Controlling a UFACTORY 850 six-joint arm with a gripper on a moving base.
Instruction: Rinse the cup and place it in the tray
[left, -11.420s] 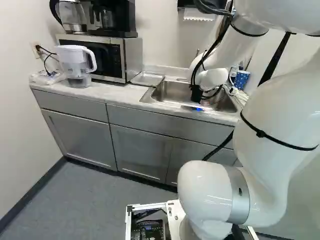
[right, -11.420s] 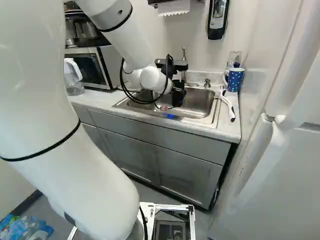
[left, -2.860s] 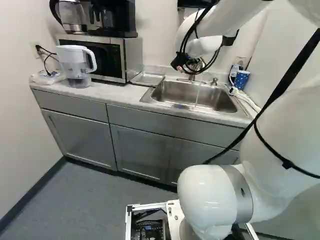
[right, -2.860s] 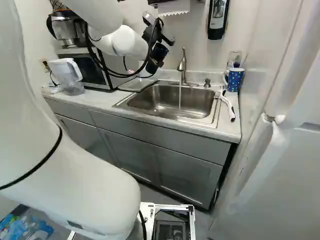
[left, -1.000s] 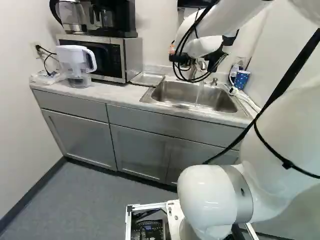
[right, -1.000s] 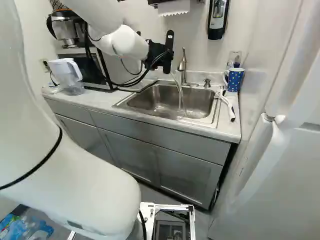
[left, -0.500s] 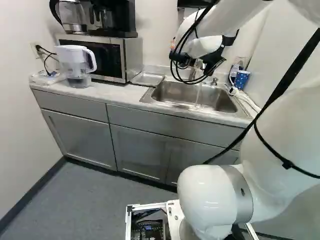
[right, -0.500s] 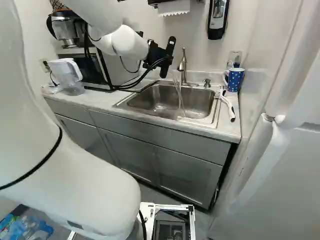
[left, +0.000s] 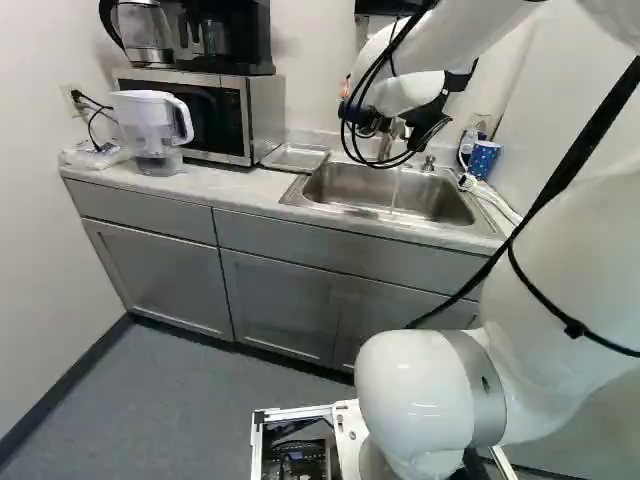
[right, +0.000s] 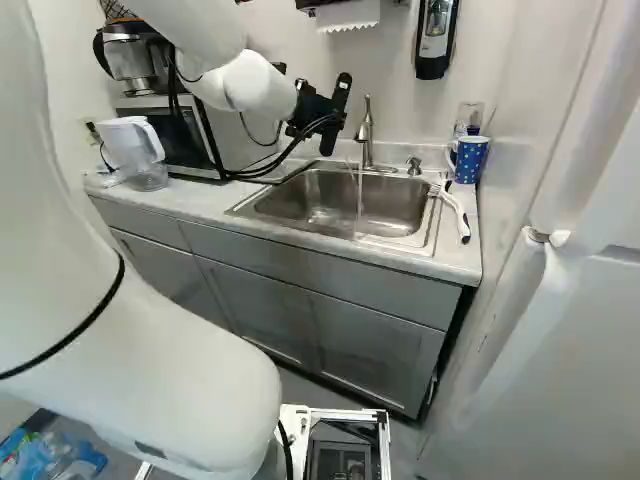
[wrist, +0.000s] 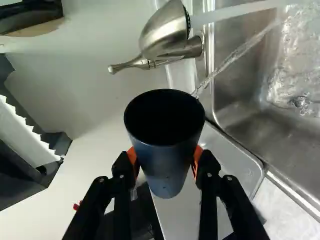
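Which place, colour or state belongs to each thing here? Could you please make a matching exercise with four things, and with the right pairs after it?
Things:
1. Dark cup
2. Faucet
3. Tray
4. Mug

Descriptions:
A. Blue with light dots
B. Between microwave and sink
C. Held between the jaws
D. Running water

Right pairs: 1-C, 2-D, 3-B, 4-A

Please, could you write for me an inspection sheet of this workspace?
Surface: light counter, sink set in it
Cup: dark, tipped, water streaming from its rim into the sink
Faucet: running
Tray: on the counter beside the sink
Clutter: pitcher, dotted mug, brush
Gripper: shut on the cup
Cables: looping loosely by the arm
Surroundings: microwave, wall dispenser
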